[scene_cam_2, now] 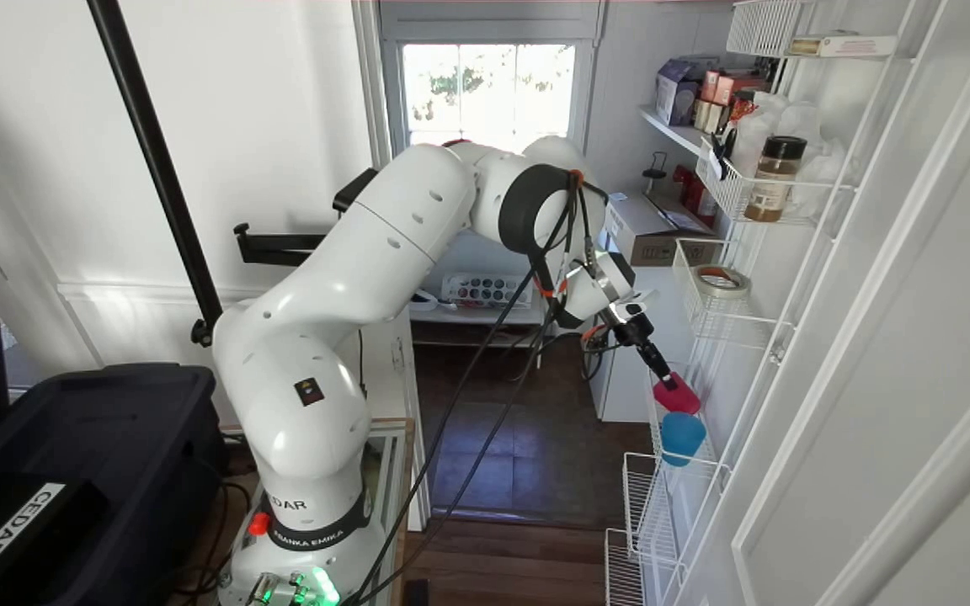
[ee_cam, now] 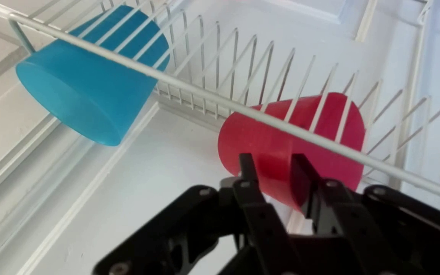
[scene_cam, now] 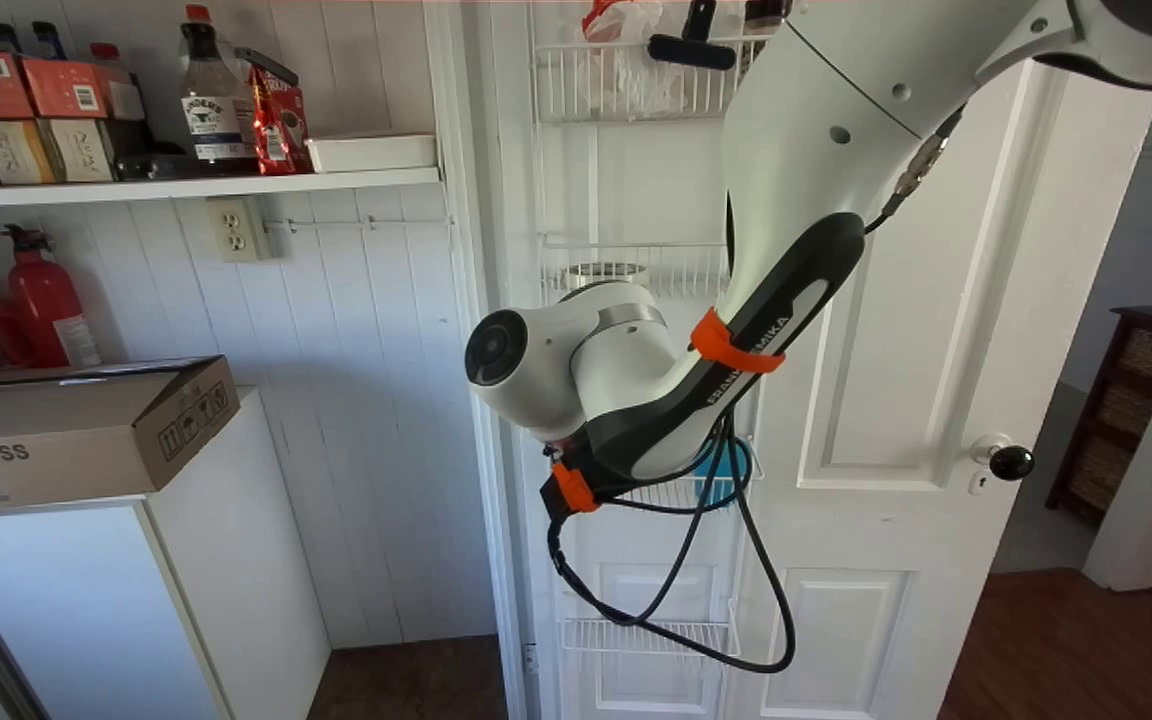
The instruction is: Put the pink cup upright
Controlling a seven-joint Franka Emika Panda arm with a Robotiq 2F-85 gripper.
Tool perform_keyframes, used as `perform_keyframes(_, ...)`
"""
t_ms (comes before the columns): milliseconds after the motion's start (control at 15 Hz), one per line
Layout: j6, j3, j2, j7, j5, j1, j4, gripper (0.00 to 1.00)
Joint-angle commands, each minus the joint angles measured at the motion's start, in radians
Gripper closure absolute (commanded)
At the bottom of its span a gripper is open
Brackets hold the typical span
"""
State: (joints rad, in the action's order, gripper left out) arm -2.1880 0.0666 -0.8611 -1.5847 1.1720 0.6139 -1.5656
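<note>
The pink cup (ee_cam: 334,168) leans on its side in a white wire door basket (ee_cam: 189,87). In the wrist view its mouth faces left and its base points right. It also shows tilted in an exterior view (scene_cam_2: 683,396). My gripper (ee_cam: 269,160) has its fingers parted at the cup's rim. One finger is in front of the mouth, the other beside the outer wall; I cannot tell whether they touch it. The gripper also shows at the cup in an exterior view (scene_cam_2: 666,380). The light-blue cup (ee_cam: 117,95) stands in the same basket.
The basket's front rail passes in front of both cups. Higher baskets hold a tape roll (scene_cam_2: 721,282) and a spice bottle (scene_cam_2: 775,178). The white door (scene_cam: 876,520) is behind the rack. Black cables (scene_cam: 781,610) hang from the arm. A cardboard box (scene_cam: 36,440) sits on a white cabinet.
</note>
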Motion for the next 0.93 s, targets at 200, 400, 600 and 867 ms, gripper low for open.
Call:
perform_keyframes(200,0.000,0.024,0.012,-0.084,-0.003,-0.042,-0.007,1.00)
perform_keyframes(400,-0.015,0.039,0.024,-0.148,-0.019,-0.070,-0.022,0.99)
perform_keyframes(600,-0.061,0.057,0.033,-0.242,-0.034,-0.100,-0.032,0.99)
perform_keyframes(867,-0.136,0.069,0.044,-0.379,-0.043,-0.129,-0.044,0.99)
